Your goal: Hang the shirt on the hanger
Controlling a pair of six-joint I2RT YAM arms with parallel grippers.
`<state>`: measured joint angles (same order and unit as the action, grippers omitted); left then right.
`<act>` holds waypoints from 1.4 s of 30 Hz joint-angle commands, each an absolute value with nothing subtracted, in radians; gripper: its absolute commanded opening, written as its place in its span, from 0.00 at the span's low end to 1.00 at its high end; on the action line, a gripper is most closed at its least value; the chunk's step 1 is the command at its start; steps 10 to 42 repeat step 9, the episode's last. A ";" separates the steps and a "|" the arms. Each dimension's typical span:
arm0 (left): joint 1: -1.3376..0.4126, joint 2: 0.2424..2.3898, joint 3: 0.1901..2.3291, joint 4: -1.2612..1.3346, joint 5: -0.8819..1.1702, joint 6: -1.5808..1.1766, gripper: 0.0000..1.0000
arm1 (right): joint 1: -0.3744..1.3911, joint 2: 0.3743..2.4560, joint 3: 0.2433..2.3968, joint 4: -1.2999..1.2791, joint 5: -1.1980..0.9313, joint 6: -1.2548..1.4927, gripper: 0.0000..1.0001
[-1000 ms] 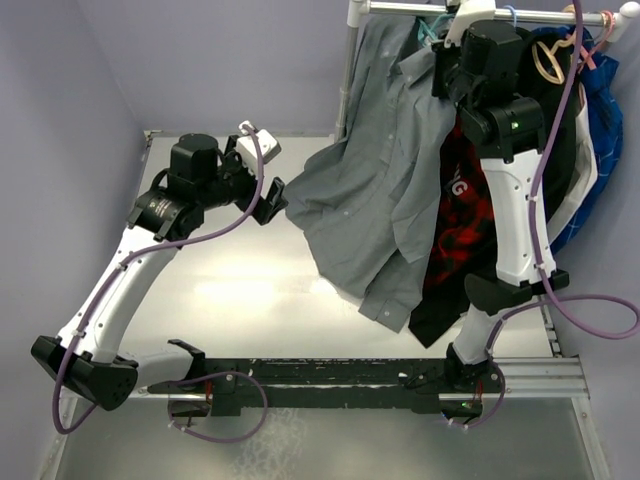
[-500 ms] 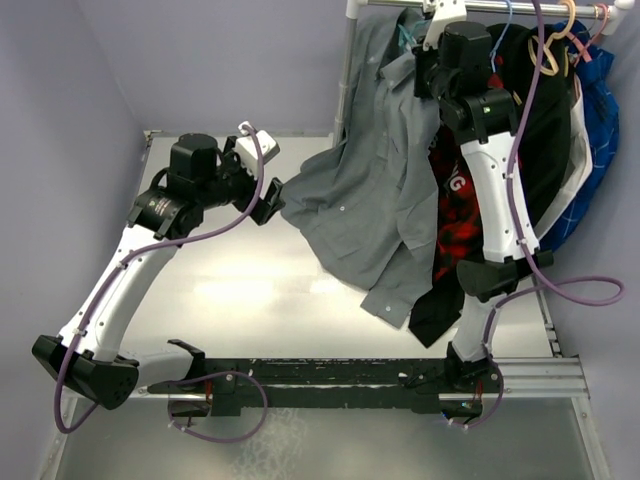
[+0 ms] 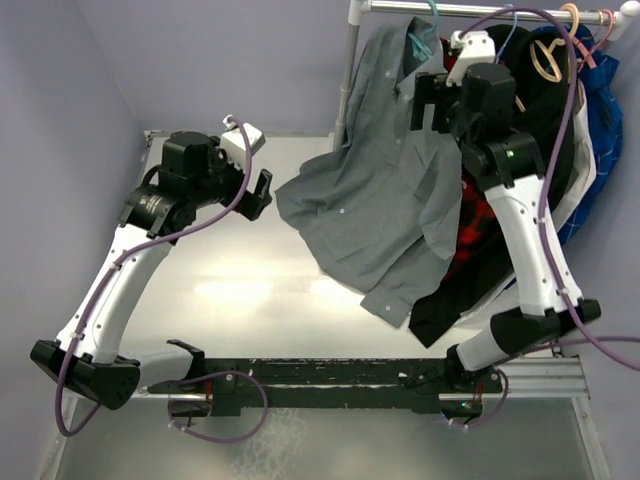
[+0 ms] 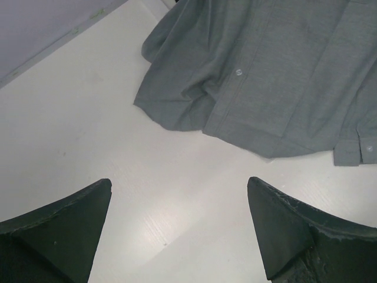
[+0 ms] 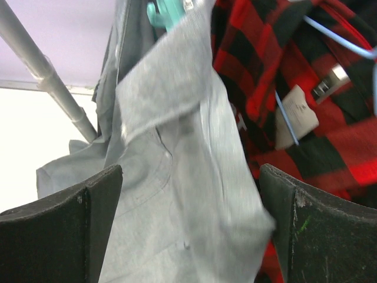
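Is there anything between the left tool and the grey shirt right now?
Nothing visible. The left tool, jaws open, faces the hem of the grey shirt where it drapes onto the table. Only bare tabletop lies between them.

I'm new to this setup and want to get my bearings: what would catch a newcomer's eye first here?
The grey shirt hangs from a teal hanger on the rail at top right and spills down onto the table. Beside it hangs a red-and-black plaid shirt, with the right tool open before the grey collar. The left tool hovers open over the table near the shirt's hem.
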<state>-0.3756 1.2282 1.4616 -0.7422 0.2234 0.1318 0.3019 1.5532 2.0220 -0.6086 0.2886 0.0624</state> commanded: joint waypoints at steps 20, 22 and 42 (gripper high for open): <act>-0.358 1.103 1.428 -0.761 -0.128 0.093 1.00 | 0.313 1.096 1.602 -0.348 0.201 0.219 0.99; -0.358 1.103 1.428 -0.761 -0.128 0.093 1.00 | 0.313 1.096 1.602 -0.348 0.201 0.219 0.99; -0.358 1.103 1.428 -0.761 -0.128 0.093 1.00 | 0.313 1.096 1.602 -0.348 0.201 0.219 0.99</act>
